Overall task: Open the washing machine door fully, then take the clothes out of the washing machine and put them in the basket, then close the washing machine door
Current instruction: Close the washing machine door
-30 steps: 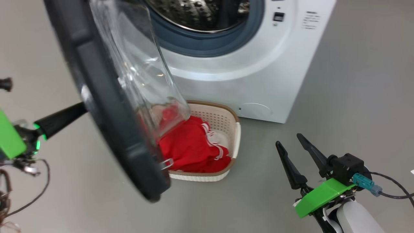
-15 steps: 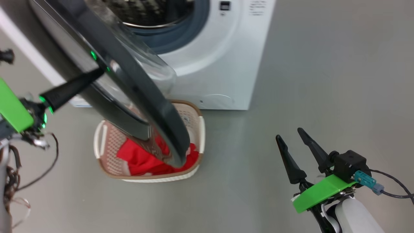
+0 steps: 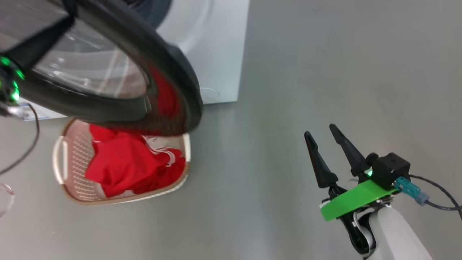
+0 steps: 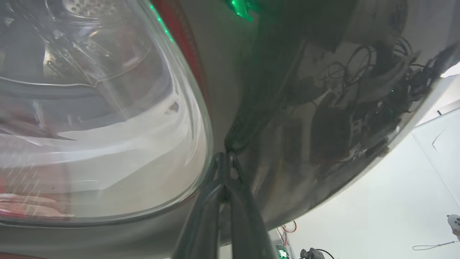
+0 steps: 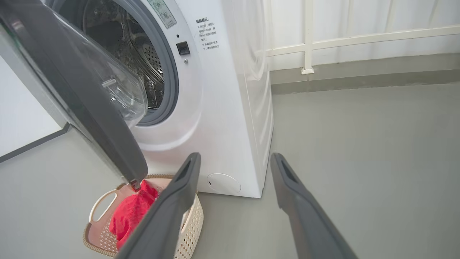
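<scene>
Above the basket point(image 3: 74, 162), the door point(image 3: 173, 72) hangs half-swung, edge downward; left claw point(image 4: 225, 160) pressed together against it, right claw point(image 3: 320, 130) apart over bare floor point(image 3: 288, 72).

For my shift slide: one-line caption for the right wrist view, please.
Right gripper, open, faces the washing machine; its door stands partly open above the basket holding the red clothes.
</scene>
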You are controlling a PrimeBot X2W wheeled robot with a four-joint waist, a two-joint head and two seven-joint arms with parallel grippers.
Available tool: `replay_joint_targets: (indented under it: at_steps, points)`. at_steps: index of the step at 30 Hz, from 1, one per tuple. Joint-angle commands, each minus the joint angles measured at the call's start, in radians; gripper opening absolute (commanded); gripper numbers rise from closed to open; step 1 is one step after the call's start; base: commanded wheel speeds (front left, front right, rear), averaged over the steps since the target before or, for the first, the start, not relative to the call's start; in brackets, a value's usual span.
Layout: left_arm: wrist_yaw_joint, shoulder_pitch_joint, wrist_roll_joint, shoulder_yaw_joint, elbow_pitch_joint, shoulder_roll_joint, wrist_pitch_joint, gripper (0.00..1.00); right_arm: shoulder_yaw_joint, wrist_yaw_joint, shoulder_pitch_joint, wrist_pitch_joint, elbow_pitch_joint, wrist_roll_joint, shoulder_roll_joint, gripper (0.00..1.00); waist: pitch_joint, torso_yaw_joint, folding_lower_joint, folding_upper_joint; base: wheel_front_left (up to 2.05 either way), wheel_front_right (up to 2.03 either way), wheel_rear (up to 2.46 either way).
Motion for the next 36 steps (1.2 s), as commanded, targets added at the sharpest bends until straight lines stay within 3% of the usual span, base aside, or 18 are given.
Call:
replay_joint_targets:
  at_steps: [1, 18, 27, 36]
  points:
    - [-0.004, -0.061, 0.018, 0.039, -0.013, 0.053, -0.016, 0.00, 0.016, 0.002, -0.024, -0.012, -0.029, -0.005, 0.012, 1.00, 0.043, -0.045, 0.0000, 0.0000, 0.00, 0.00, 0.00]
    - [-0.004, -0.211, 0.091, 0.020, 0.154, 0.108, -0.179, 0.00, 0.010, 0.002, -0.077, -0.012, -0.041, -0.001, 0.038, 1.00, 0.090, -0.122, 0.0000, 0.0000, 0.00, 0.00, 0.00]
    - [-0.004, -0.139, 0.051, -0.025, 0.143, 0.122, -0.180, 0.00, 0.001, 0.002, -0.058, -0.012, -0.034, -0.011, 0.036, 1.00, 0.053, -0.083, 0.0000, 0.0000, 0.00, 0.00, 0.00]
    - [-0.004, 0.030, 0.026, -0.060, 0.045, 0.144, -0.241, 0.00, 0.018, 0.002, -0.037, -0.012, -0.017, -0.011, 0.008, 1.00, -0.016, -0.028, 0.0000, 0.0000, 0.00, 0.00, 0.00]
